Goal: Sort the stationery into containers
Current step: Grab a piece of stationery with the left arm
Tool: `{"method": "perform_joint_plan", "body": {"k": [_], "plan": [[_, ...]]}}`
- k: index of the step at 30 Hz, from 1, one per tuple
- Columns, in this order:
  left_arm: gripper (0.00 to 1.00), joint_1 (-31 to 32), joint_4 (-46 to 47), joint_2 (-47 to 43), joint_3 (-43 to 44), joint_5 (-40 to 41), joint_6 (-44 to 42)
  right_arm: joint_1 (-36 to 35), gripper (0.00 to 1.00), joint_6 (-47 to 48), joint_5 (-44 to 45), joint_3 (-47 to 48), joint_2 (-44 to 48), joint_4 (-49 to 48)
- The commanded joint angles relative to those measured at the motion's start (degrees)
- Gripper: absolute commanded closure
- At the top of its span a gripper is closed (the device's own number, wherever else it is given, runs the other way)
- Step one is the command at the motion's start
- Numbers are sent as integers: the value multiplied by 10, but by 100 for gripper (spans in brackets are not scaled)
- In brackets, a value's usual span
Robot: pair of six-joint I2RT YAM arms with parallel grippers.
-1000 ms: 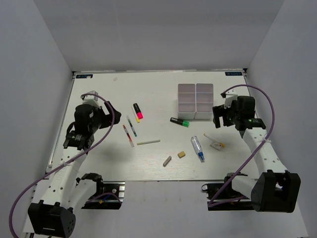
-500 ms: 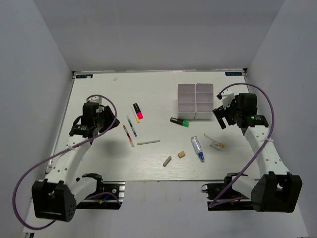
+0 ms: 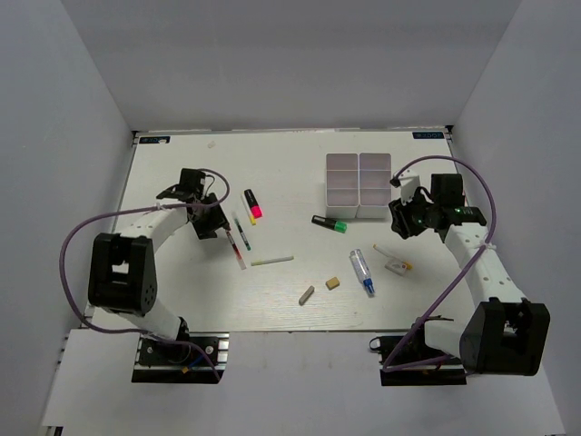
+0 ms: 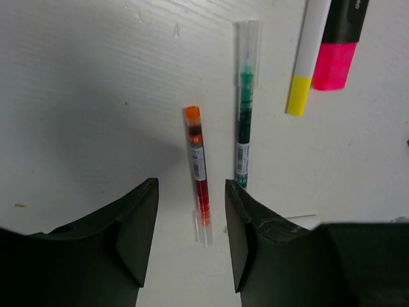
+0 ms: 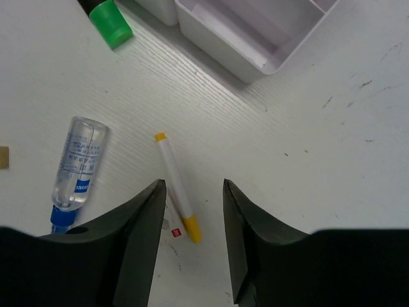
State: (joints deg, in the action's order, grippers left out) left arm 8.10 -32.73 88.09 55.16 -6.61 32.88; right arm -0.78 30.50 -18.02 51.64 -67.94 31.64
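Swung inward, left claw point(image 4: 190, 211), apart, hangs above red pen point(image 4: 199, 182) beside green pen point(image 4: 243, 128); right claw point(image 5: 192, 192), apart, above yellow-tipped pen point(image 5: 174, 176).

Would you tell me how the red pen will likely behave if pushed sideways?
The red pen looks round and smooth, so it would probably roll, perhaps into the green pen. Thin and straight, it is likely stiff and light.
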Motion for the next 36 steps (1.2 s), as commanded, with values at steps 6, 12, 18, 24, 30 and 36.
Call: {"method": "perform_joint_plan", "body": {"k": [6, 12, 18, 24, 30, 36], "plan": [[44, 14, -39, 90, 93, 14, 13, 1, 51, -28, -32, 24, -5, -23], [44, 26, -76, 135, 141, 32, 8, 2, 50, -32, -30, 16, -13, -39], [47, 38, -104, 154, 147, 58, 14, 1, 50, -43, -32, 14, -20, -51], [50, 43, -97, 160, 141, 63, 20, 1, 50, -46, -40, 13, -25, -57], [53, 53, -87, 186, 136, 63, 31, 0, 50, -50, -47, 16, -27, -54], [56, 64, -81, 208, 136, 76, 31, 1, 50, -52, -48, 9, -21, -52]]}}
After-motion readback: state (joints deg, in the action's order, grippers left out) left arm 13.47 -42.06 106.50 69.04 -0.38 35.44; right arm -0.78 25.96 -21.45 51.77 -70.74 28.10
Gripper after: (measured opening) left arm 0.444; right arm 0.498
